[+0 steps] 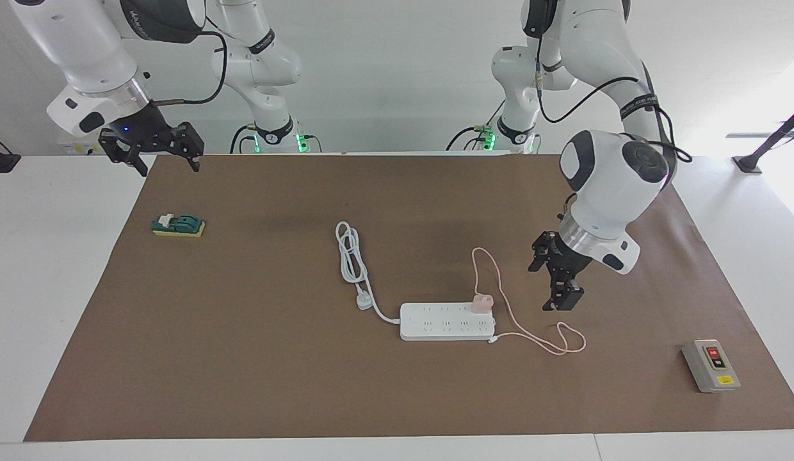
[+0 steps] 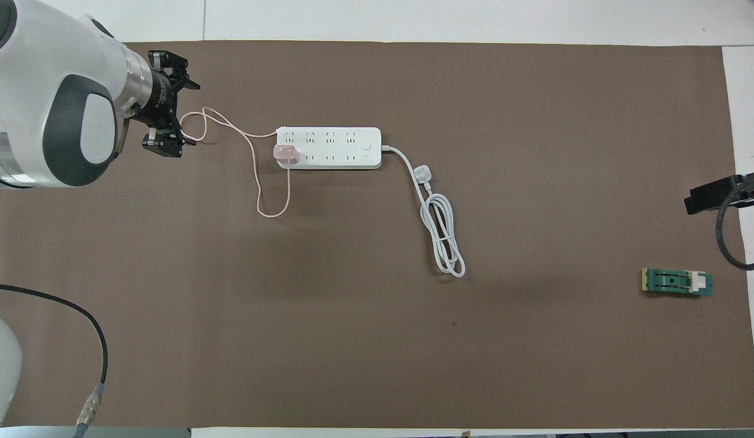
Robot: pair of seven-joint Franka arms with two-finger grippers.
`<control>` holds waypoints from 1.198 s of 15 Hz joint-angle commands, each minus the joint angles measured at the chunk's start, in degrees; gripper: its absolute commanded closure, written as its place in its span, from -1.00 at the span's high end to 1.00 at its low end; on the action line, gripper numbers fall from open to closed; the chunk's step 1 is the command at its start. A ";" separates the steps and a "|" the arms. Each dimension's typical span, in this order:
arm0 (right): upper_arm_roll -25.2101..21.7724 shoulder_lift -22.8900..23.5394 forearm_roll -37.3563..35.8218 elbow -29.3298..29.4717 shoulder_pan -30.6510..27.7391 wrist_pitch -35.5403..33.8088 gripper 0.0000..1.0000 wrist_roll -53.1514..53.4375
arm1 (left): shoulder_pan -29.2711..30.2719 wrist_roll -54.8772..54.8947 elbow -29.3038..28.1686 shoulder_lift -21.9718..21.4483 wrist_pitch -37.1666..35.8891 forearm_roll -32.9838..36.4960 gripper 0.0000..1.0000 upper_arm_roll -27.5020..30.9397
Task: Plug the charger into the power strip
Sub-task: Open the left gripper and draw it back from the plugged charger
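The charger [image 1: 482, 303] sits upright in a socket at the end of the power strip [image 1: 447, 321] that is toward the left arm's end of the counter [image 1: 397, 410], in the row nearer to the robots. Its thin pink cable [image 1: 539, 339] makes one loop toward the robots and then runs in curls on the brown mat [image 1: 397, 384], beside the strip's end.

The left end effector [image 1: 559, 288] hangs in the air over the mat, near the pink cable's curls and apart from the charger; its fingers stand wide and hold nothing. The right end effector [image 1: 159, 153] waits over the mat's edge at the right arm's end of the counter, also wide and empty.

The strip's thick white cord [image 1: 352, 259] leaves the other end and lies coiled nearer to the robots, with its white three-pin plug [image 1: 364, 301] just beside the strip. A grey switch box [image 1: 711, 365] with red and yellow marks stands well apart, at the left arm's end. A green knife switch on a yellow base [image 1: 178, 225] lies at the right arm's end. Nothing lies between the left end effector and the charger except the cable.
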 commanded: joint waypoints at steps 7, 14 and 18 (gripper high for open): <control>0.55 -1.04 -0.77 -0.76 -0.64 0.02 1.00 -0.75 | 6.78 40.48 -0.35 -9.38 -16.29 3.86 1.00 0.61; 0.55 -1.04 -0.77 -0.84 -0.64 0.02 1.00 -0.75 | 8.38 53.53 -0.26 -10.00 -20.18 3.86 1.00 0.44; 0.55 -1.04 -0.77 -0.84 -0.55 0.02 1.00 -0.75 | 6.89 62.31 -0.70 -9.12 -20.97 6.41 1.00 0.00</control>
